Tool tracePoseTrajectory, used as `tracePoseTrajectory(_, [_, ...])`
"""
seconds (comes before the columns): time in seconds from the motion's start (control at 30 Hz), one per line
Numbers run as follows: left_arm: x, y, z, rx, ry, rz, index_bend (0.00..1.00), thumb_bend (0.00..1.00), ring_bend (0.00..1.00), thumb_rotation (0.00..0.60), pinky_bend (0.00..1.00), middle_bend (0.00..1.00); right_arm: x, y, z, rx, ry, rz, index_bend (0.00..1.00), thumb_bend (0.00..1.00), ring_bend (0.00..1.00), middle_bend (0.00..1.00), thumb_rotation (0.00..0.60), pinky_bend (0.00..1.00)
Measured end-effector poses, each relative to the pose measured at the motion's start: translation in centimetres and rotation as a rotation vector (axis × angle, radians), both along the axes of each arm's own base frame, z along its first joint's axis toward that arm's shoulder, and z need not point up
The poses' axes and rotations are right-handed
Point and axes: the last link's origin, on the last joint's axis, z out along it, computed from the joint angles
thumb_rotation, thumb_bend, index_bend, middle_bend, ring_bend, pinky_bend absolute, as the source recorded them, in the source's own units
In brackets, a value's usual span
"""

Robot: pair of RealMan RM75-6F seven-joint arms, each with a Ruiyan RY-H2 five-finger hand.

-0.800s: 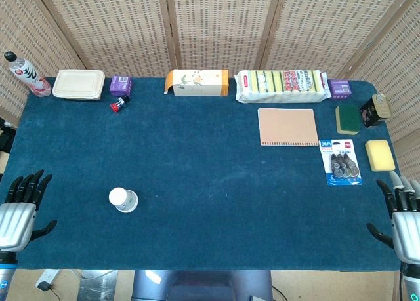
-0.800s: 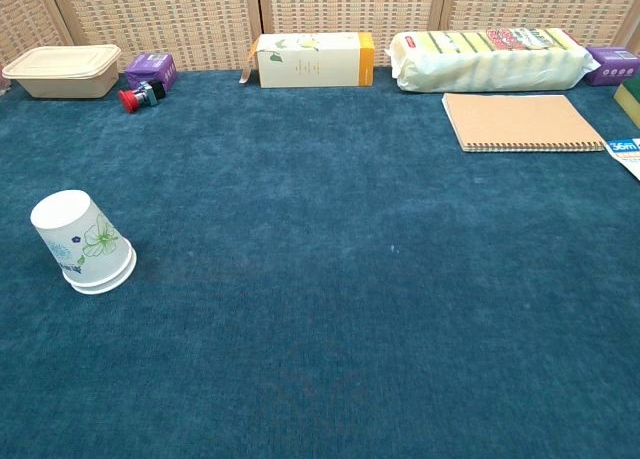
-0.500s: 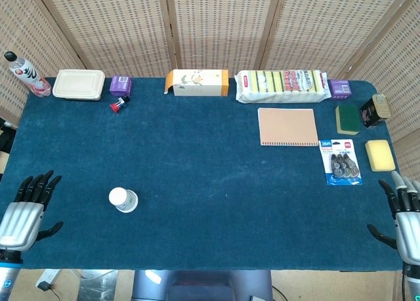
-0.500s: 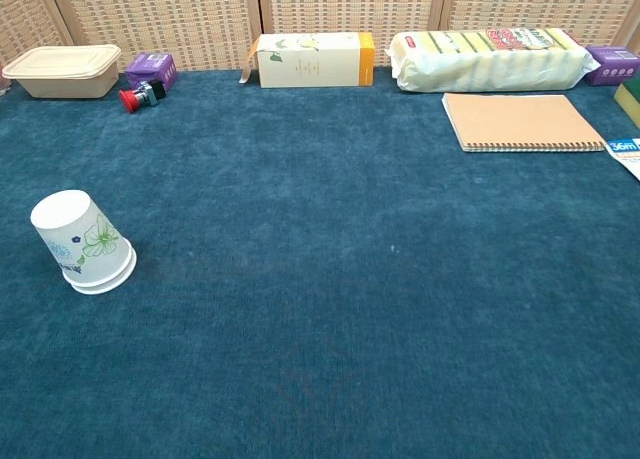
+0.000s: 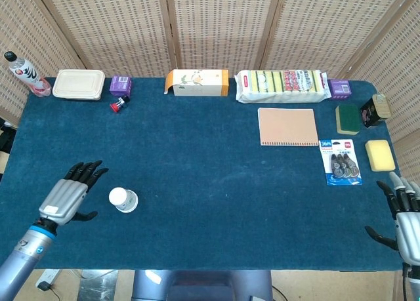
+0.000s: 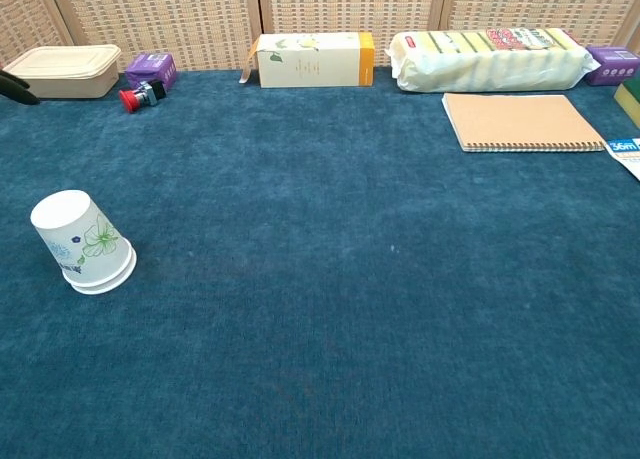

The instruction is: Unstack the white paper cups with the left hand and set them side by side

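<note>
Standing upside down, white paper cups [image 6: 84, 243] show green flowers; left hand [image 5: 66, 195] spread, holding nothing.

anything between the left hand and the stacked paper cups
Nothing: in the head view only bare blue cloth separates the left hand from the paper cups, which stand upside down just beside it.

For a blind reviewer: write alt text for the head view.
The left robot hand, fingers spread, hovers just left of upside-down stacked white paper cups on a blue table. Boxes, sponges and a notebook sit further back.
</note>
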Motion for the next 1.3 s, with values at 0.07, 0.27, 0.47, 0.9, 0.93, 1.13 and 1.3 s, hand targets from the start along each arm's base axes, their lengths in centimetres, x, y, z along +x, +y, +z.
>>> tracePoseTrajectory(0.07, [0.5, 0.7, -0.2, -0.004, -0.004, 0.003, 0.14, 0.16, 0.00, 0.600, 0.00, 0.00, 0.0, 0.0, 0.1, 0.000, -0.002, 0.000, 0.12, 0.16, 0.00, 0.00, 0.600, 0.00])
tracePoseTrajectory(0.27, [1.4, 1.9, -0.9, -0.021, 0.007, 0.016, 0.15, 0.17, 0.00, 0.600, 0.00, 0.00, 0.0, 0.0, 0.2, -0.002, -0.015, -0.004, 0.12, 0.16, 0.00, 0.00, 0.600, 0.00])
tracePoseTrajectory(0.47, [1.6, 2.7, -2.1, -0.059, 0.020, 0.053, 0.26, 0.18, 0.00, 0.600, 0.00, 0.00, 0.0, 0.0, 0.2, 0.013, -0.029, -0.009, 0.12, 0.16, 0.00, 0.00, 0.600, 0.00])
tracePoseTrajectory(0.9, [1.6, 3.1, -4.0, -0.109, 0.038, 0.090, 0.28, 0.18, 0.00, 0.600, 0.00, 0.00, 0.0, 0.1, 0.3, 0.020, -0.043, -0.006, 0.12, 0.16, 0.00, 0.00, 0.600, 0.00])
tracePoseTrajectory(0.93, [1.7, 3.2, -4.1, -0.110, 0.039, 0.090, 0.28, 0.18, 0.00, 0.600, 0.00, 0.00, 0.0, 0.1, 0.3, 0.020, -0.044, -0.006, 0.12, 0.16, 0.00, 0.00, 0.600, 0.00])
tracePoseTrajectory(1.13, [1.7, 3.2, -4.5, -0.111, 0.046, 0.094, 0.36, 0.18, 0.00, 0.600, 0.00, 0.00, 0.0, 0.1, 0.5, 0.018, -0.049, -0.006, 0.12, 0.16, 0.00, 0.00, 0.600, 0.00])
tracePoseTrajectory(1.3, [1.7, 3.2, -4.6, -0.105, 0.056, 0.098, 0.38, 0.18, 0.00, 0.600, 0.00, 0.00, 0.0, 0.0, 0.5, 0.020, -0.050, -0.005, 0.12, 0.16, 0.00, 0.00, 0.600, 0.00])
